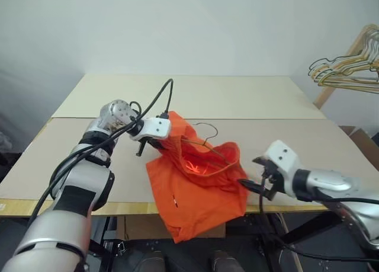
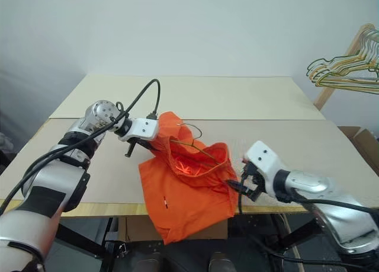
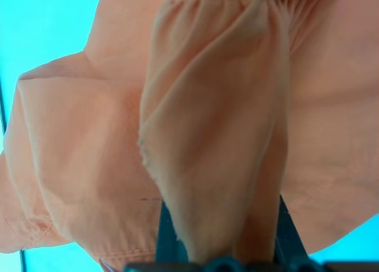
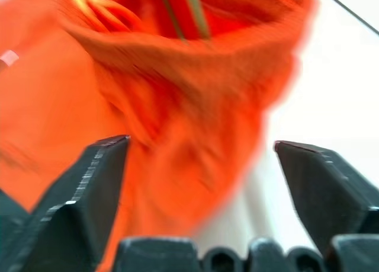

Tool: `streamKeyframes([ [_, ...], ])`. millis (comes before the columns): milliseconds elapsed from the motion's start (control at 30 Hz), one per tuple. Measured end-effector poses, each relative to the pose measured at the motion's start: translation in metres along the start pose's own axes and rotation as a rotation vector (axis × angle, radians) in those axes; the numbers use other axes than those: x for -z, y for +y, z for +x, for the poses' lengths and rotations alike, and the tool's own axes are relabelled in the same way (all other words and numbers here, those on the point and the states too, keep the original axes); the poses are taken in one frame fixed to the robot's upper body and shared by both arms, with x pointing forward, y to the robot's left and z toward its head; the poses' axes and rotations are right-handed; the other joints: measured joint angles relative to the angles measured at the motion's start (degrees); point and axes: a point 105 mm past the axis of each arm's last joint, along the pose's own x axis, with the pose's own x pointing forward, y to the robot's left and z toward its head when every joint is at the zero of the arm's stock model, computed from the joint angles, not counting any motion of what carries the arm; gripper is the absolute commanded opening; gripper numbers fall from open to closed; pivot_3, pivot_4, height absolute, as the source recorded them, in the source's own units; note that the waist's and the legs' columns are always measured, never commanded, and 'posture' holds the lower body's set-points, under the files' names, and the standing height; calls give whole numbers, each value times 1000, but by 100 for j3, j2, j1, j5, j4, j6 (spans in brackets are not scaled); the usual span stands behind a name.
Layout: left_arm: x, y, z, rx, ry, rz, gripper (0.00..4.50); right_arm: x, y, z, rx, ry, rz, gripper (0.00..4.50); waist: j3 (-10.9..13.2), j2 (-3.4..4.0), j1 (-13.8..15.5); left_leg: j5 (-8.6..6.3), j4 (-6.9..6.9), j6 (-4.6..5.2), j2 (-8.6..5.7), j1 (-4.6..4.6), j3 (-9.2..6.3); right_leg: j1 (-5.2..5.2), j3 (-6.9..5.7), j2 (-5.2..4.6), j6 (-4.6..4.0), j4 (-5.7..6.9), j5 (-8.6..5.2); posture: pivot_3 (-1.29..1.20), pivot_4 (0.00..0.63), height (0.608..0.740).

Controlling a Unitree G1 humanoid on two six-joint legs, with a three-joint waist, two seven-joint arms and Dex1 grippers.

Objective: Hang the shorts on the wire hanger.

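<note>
Our left gripper is clenched on the bright orange cloth shorts, which drape off the surface edge. The right gripper gapes beside them, so the thin olive-grey wire hanger inside could slip free.

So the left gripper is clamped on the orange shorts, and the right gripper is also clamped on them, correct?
Not quite. The left gripper is clamped on the orange shorts, but the right gripper is open, its fingers spread apart in front of the cloth, as the right wrist view shows.
</note>
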Motion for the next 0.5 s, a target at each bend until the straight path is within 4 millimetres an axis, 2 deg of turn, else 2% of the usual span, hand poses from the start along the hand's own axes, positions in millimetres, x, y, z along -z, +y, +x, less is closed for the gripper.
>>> streamKeyframes([
  [67, 0, 0, 0, 0, 1, 0, 0, -10, -11, -9, 39, -31, -15, 4465, 0, 0, -13, 0, -1, 0, 1, 2, 0, 1, 0, 1, 1, 0, -1, 2, 0, 740],
  [133, 0, 0, 0, 2, 1, 1, 0, -29, -20, -14, 60, -103, -29, 4465, 0, 0, -39, 0, -5, 0, 1, 6, 0, 1, 1, 2, 2, 0, -1, 0, 0, 740],
  [233, 0, 0, 0, 5, 4, 3, 0, -67, -14, -10, 6, -273, -34, 4465, 0, 0, -58, 0, -10, 0, 2, 8, -2, 0, 1, 5, 0, 0, -1, -3, 0, 740],
  [333, 1, -1, 0, 8, 10, 1, 0, -93, 10, 10, -113, -348, -36, 4465, 0, 0, -67, 0, -9, 0, 2, 3, -1, -2, 3, 5, -11, 0, 6, 0, 0, 740],
  [433, 2, -1, 0, 9, 11, -1, 0, -101, 33, 36, -210, -314, -45, 4465, 0, 1, -64, 0, -5, 0, 2, -3, 0, -6, 3, 3, -13, 0, 7, 2, 0, 740],
  [500, 1, -1, 1, 10, 8, 1, 0, -102, 42, 55, -247, -262, -46, 4086, 0, 0, -48, 0, -3, 0, 2, -4, 0, -6, 1, 2, -13, 1, 8, 4, 0, 740],
])
